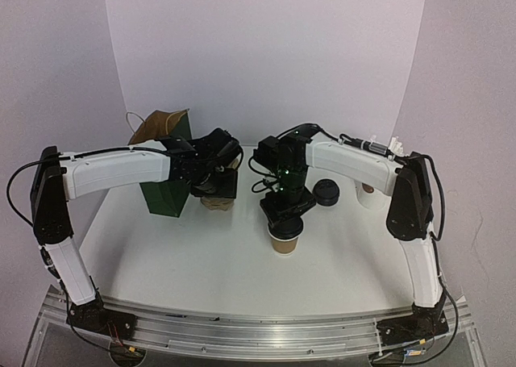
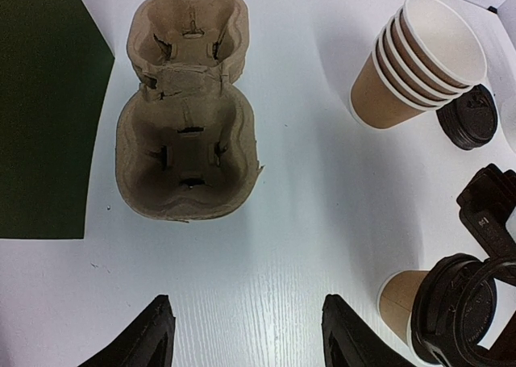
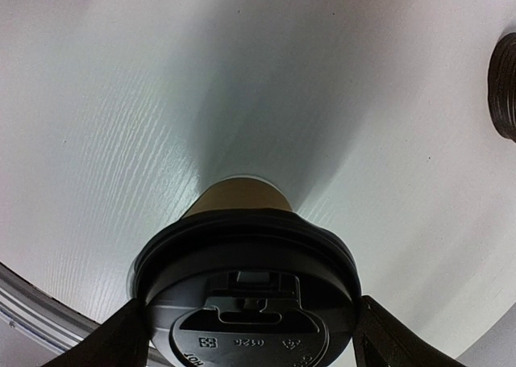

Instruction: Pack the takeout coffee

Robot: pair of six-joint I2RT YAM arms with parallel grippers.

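Observation:
The takeout coffee is a brown kraft cup [image 1: 285,243] standing on the white table, near centre. Its black domed lid [image 3: 246,294] sits on top of the cup [image 3: 238,196]. My right gripper [image 1: 284,214] is straight above it, and its two fingers press the lid's rim from both sides in the right wrist view [image 3: 246,335]. The cup [image 2: 397,302] and lid [image 2: 455,306] also show at the lower right of the left wrist view. My left gripper [image 2: 246,335] is open and empty over bare table, just in front of the pulp carrier tray [image 2: 185,109].
A dark green paper bag [image 1: 165,185] stands left of the tray [image 1: 216,199]. A stack of nested kraft cups [image 2: 419,60] stands upright behind the takeout coffee, with spare black lids [image 2: 468,117] beside it. A spare lid [image 1: 326,192] lies right of my right gripper.

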